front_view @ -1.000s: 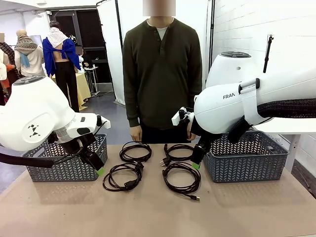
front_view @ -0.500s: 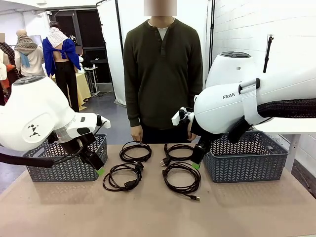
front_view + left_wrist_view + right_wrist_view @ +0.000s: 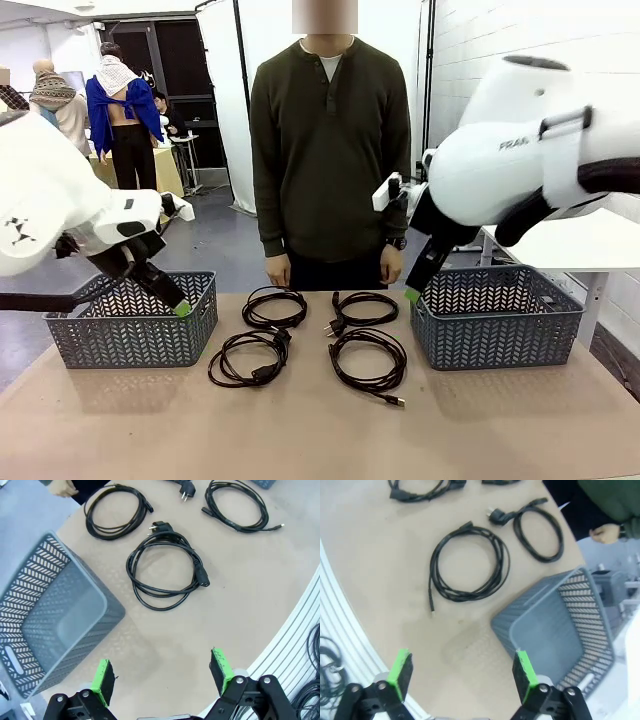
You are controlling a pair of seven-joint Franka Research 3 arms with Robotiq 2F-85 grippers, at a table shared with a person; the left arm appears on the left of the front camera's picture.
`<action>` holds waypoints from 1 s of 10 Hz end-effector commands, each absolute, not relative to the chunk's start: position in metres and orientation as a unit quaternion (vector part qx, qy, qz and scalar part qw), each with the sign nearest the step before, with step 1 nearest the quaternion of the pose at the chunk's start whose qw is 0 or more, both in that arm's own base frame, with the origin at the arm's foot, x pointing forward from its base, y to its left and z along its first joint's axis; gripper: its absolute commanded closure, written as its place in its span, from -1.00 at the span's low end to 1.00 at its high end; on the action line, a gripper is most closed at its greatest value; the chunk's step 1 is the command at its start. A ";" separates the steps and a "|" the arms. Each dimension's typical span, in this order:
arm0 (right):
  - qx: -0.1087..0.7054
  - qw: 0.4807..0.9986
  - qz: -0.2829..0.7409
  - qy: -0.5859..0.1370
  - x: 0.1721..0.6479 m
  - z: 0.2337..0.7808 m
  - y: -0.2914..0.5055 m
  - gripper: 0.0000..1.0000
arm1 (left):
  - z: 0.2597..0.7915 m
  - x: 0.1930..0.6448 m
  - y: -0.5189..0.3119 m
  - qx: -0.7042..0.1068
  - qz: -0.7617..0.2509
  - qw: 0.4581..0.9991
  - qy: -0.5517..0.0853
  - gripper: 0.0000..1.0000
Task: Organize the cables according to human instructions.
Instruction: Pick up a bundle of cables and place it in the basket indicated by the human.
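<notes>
Both my claws hang wide with nothing in them. The left gripper [image 3: 161,675] is above the table just in front of the left basket [image 3: 130,335] and the right gripper [image 3: 461,674] is above a corner of the right basket [image 3: 495,335]. All four cables lie flat on the table [image 3: 320,440], below the fingers and between the two claws. My biggest worry is taking the wrong coil: I see no clear pointing, and a hand of the person [image 3: 275,270] hangs just behind the far-left coil [image 3: 272,325], where a reach could crowd it. Next, each cord is loosely wound, so I judge that a pinch on one strand would let the rest sag, unwind or catch on a basket rim. The near-left coil [image 3: 262,373] lies ahead of my left claw. It is a flat oval with its long axis slanting across that wrist view, and its plug [image 3: 160,527] points away from the fingers. The near-right coil [image 3: 368,383] lies ahead of my right claw, nearly round. Its thin tail [image 3: 431,605] points back toward my pads and is likely to drag.
</notes>
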State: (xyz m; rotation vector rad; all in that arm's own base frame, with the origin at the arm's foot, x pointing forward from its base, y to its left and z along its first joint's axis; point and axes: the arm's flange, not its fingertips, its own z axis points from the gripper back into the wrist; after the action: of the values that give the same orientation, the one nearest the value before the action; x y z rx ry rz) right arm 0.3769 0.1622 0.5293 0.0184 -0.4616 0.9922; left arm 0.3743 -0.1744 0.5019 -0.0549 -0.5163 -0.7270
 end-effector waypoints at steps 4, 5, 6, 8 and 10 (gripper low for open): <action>0.049 0.836 0.478 -0.267 0.379 0.552 0.136 -1.00 | 0.511 0.360 -0.140 -0.067 -0.454 0.852 -0.253 -1.00; 0.054 0.835 0.479 -0.264 0.379 0.557 0.133 -1.00 | 0.515 0.359 -0.133 -0.071 -0.454 0.851 -0.256 -1.00; 0.052 0.836 0.480 -0.261 0.380 0.559 0.132 -1.00 | 0.516 0.357 -0.129 -0.077 -0.455 0.849 -0.259 -1.00; 0.049 0.837 0.483 -0.251 0.381 0.557 0.132 -1.00 | 0.522 0.359 -0.121 -0.089 -0.444 0.857 -0.248 -1.00; 0.038 0.844 0.469 -0.258 0.378 0.555 0.133 -1.00 | 0.520 0.360 -0.132 -0.065 -0.446 0.855 -0.257 -1.00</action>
State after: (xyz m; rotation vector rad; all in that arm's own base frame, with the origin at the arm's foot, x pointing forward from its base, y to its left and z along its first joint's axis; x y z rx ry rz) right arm 0.3776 0.1333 0.5533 0.0818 -0.5331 0.9934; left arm 0.3585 -0.1291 0.5211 -0.1481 -0.5309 -0.9321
